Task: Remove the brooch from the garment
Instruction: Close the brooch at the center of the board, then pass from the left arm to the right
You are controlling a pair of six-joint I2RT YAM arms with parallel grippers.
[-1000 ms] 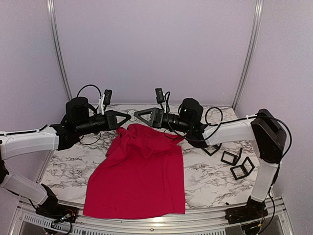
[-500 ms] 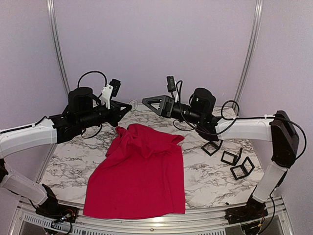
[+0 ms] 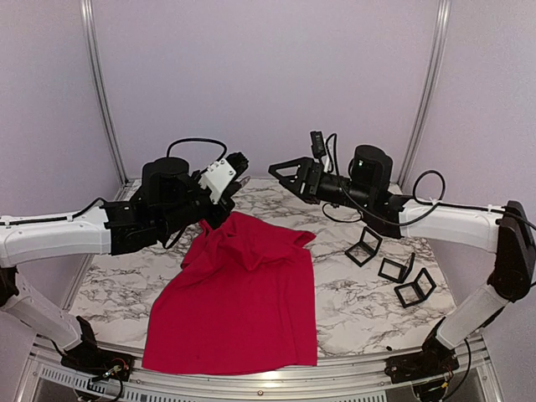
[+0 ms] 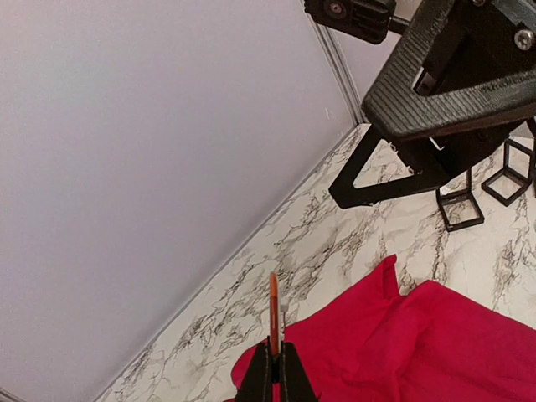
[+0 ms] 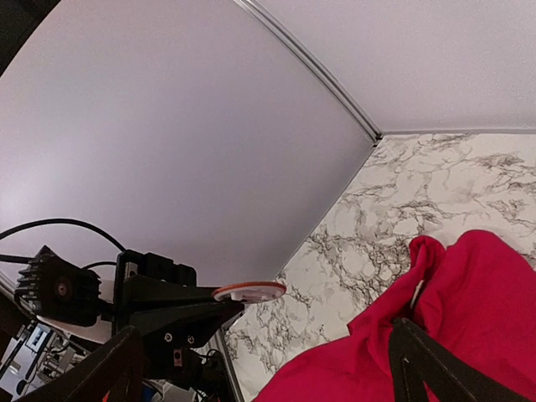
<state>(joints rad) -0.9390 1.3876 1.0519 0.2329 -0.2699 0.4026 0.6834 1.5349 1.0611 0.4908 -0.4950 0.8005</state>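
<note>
Notably, left gripper [image 4: 273,368] pinches the brooch [image 4: 273,310] by its thin rim, right gripper [image 3: 285,172] spread; slippage could drop it.

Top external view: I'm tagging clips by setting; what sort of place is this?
Probably a robot test booth: plain panel walls, marble-patterned table, left arm and right arm bolted at its edge.

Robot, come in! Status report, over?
Left hand shut on brooch, in the air, off the red shirt. Right hand open, empty. Black frames sit aside.
</note>
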